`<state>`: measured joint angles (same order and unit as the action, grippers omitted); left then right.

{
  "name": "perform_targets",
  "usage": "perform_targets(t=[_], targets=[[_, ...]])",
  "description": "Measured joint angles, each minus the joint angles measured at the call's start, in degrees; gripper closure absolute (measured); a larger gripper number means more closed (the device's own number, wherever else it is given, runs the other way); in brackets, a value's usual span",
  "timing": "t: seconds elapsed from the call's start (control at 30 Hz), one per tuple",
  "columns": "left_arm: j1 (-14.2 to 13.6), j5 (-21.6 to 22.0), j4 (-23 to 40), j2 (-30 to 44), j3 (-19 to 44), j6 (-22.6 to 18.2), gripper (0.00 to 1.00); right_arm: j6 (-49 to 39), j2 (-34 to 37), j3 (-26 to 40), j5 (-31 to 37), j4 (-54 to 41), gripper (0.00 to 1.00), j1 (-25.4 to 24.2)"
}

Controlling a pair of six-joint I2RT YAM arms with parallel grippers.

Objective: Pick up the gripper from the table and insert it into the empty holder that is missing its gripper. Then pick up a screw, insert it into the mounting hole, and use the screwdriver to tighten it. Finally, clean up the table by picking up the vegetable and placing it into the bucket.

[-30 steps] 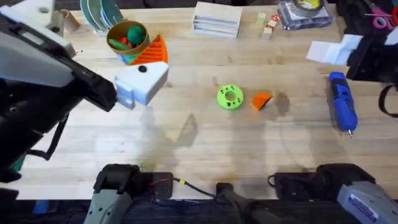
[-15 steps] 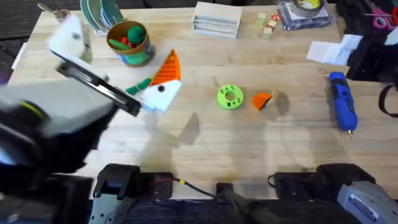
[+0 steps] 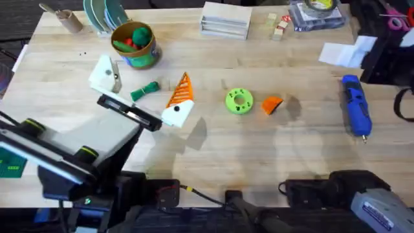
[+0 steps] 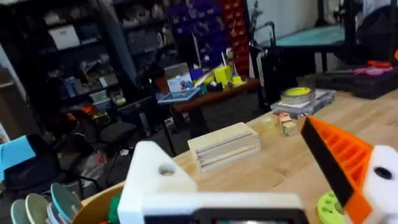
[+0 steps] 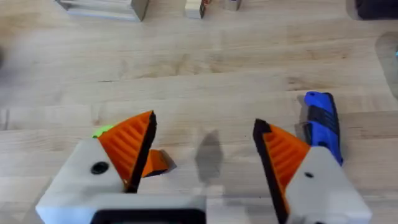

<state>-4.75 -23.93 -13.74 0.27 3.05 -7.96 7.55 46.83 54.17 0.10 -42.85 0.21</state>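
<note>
1. The left arm reaches over the left part of the wooden surface (image 3: 213, 149). Its left gripper (image 3: 145, 90) has the jaws spread wide and they hold nothing.
2. One finger of the left gripper is a bare white holder (image 3: 103, 74) without an orange pad. The other finger carries an orange ribbed pad (image 3: 181, 90).
3. The green vegetable (image 3: 145, 89) lies flat on the surface between these two fingers. It touches neither of them, as far as I can see.
4. The bucket (image 3: 134, 44) stands just behind the vegetable, near the far left edge. Green and red toys are inside it.
5. The loose orange gripper (image 3: 272, 104) lies near the middle of the surface, just beside a flat green disc (image 3: 239, 101) with holes.
6. The blue screwdriver (image 3: 356, 114) lies at the right side, well apart from the orange piece, with its metal tip toward the near edge.
7. In the right wrist view the right gripper (image 5: 202, 146) has its jaws released, with both orange pads apart and empty. The loose orange piece (image 5: 155, 163) shows just behind one pad and the screwdriver (image 5: 322, 124) behind the other.
</note>
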Motion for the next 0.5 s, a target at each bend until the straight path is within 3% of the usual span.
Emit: perform_targets(t=[0.03, 0.27, 0.5], targets=[[0.0, 0.03, -2.4, 0.0, -2.14, 1.57, 0.008, 0.0, 0.0, 0.0, 0.0, 0.02, 0.009, 0.0], [0.0, 0.07, -0.97, 0.05, -2.74, 3.63, 0.008, 0.0, 0.02, 0.0, 0.0, 0.0, 0.009, 0.0], [0.0, -0.11, 9.5, 0.03, -2.74, 3.99, 0.008, 0.0, 0.02, 0.0, 0.0, 0.0, 0.009, 0.0]])
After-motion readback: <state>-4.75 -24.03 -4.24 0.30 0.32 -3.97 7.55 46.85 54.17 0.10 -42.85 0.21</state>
